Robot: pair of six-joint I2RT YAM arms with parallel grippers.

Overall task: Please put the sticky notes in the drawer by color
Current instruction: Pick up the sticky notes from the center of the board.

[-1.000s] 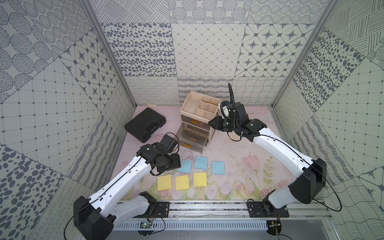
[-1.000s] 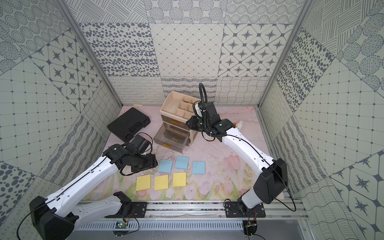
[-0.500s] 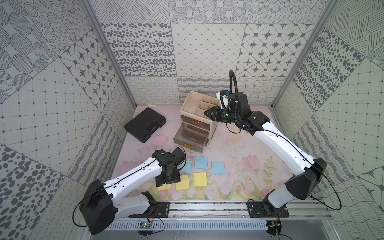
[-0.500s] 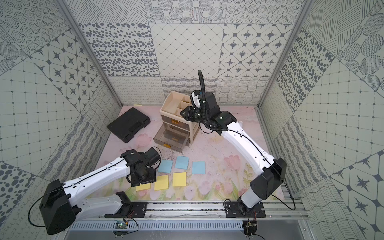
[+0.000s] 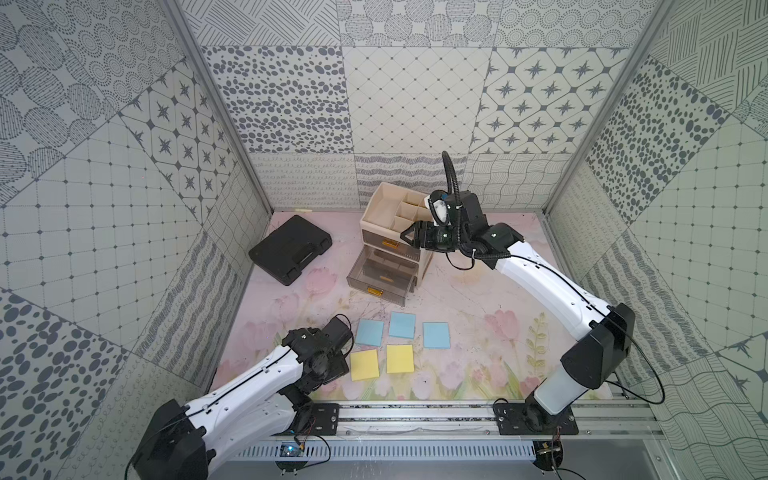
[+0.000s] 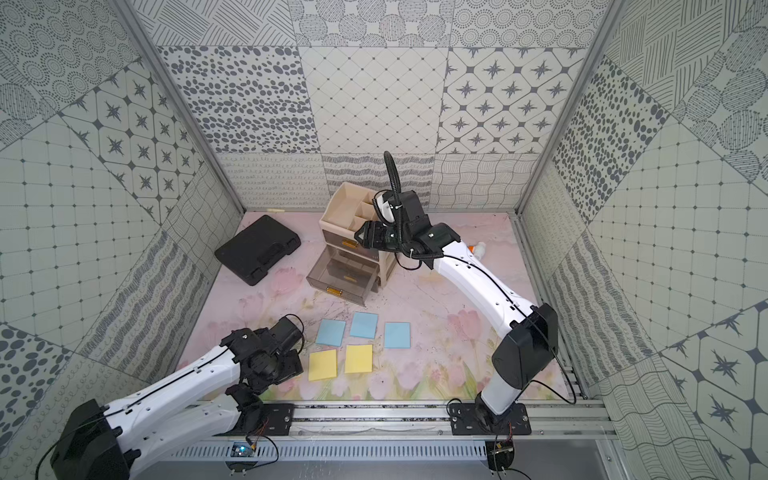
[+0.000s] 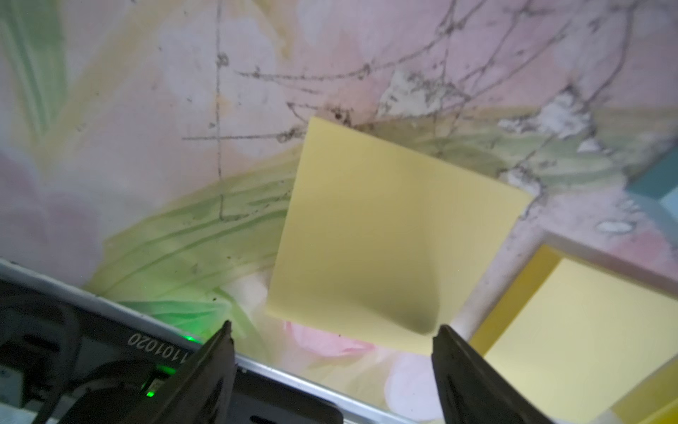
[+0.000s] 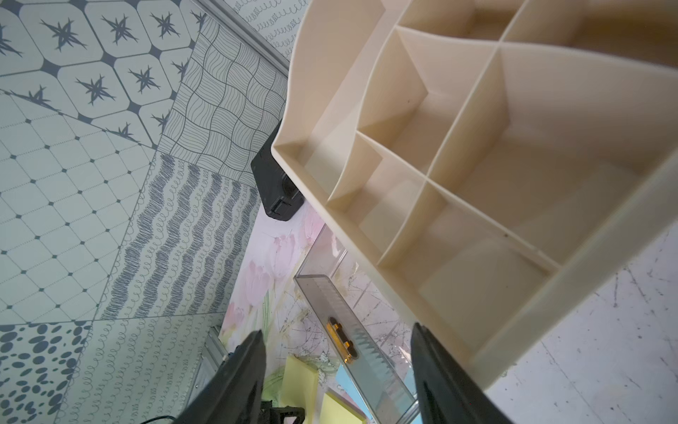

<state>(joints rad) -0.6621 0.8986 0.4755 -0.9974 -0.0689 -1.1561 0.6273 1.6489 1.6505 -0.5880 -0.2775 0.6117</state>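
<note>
Three light blue sticky notes [image 5: 402, 325] [image 6: 364, 325] lie in a row on the mat, with two yellow ones [image 5: 400, 358] [image 6: 358, 358] showing in front of them. A third yellow note [image 7: 389, 235] lies flat just ahead of my left gripper [image 7: 334, 328], which is open and low over it; in both top views that gripper [image 5: 328, 365] [image 6: 282, 365] hides this note. The cream drawer cabinet [image 5: 376, 218] [image 6: 334, 216] has its bottom drawer [image 5: 380, 278] [image 8: 341, 341] pulled out. My right gripper [image 8: 337, 330] [image 5: 409, 237] hovers open above the cabinet's front, holding nothing.
A flat black case [image 5: 291, 249] [image 6: 257, 249] lies left of the cabinet near the wall. A small white and orange object [image 6: 478, 249] sits behind the right arm. The metal rail [image 5: 415, 415] runs along the front edge of the mat.
My left arm swung toward the front and dropped over the leftmost yellow note, its jaws widening. My right gripper stayed by the cabinet's front and opened.
</note>
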